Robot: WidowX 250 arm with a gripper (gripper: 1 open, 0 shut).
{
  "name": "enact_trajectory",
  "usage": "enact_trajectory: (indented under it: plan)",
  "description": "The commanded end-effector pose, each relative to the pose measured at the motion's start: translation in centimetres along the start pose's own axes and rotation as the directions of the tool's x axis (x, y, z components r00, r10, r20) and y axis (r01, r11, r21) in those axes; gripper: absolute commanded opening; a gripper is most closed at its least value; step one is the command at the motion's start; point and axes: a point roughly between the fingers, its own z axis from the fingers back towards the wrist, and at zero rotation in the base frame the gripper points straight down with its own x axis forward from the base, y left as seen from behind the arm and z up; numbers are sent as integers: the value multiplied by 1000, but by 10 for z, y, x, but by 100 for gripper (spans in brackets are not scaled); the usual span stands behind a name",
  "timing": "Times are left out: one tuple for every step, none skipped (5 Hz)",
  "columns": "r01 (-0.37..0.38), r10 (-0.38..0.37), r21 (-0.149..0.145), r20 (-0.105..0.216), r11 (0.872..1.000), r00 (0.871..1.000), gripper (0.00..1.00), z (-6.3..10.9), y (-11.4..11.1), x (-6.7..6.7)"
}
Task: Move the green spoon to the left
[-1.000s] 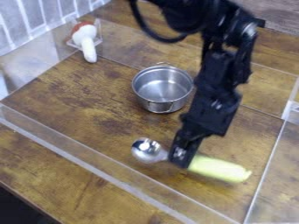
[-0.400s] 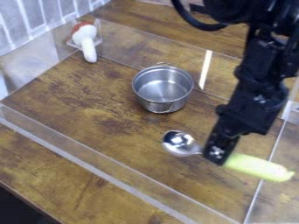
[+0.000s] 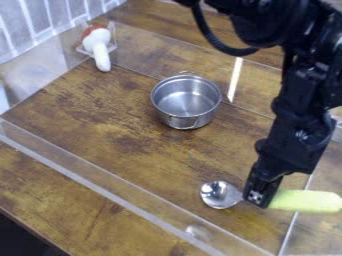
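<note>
The green spoon (image 3: 309, 201) lies low over the wooden table near the front right. Its yellow-green handle points right and its shiny round metal bowl points left. My black gripper (image 3: 262, 186) points straight down and is shut on the spoon's neck, between bowl and handle. The gripper's body hides the middle of the spoon. Whether the spoon rests on the wood or hangs just above it I cannot tell.
A larger round steel bowl (image 3: 186, 100) stands in the middle of the table. A white and orange object (image 3: 96, 46) lies at the back left. Low clear plastic walls (image 3: 120, 195) ring the wooden surface, and the right wall runs close to the spoon's handle.
The gripper has carried the spoon to the right and a little toward the front. The steel bowl and the white object have stayed put.
</note>
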Motion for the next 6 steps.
enact_trajectory:
  plan:
    - [-23,19,57,61,998,998,0,5,11,-2]
    - [-39,34,64,85,997,996,0,-6,18,-4]
    - [-6,-1,68,100,998,995,0,-19,20,-10]
    - [28,-37,71,120,997,992,0,-28,21,-13]
    - [61,-71,73,143,995,987,0,-34,18,-16]
    - [128,-138,71,164,989,977,0,-36,13,-8]
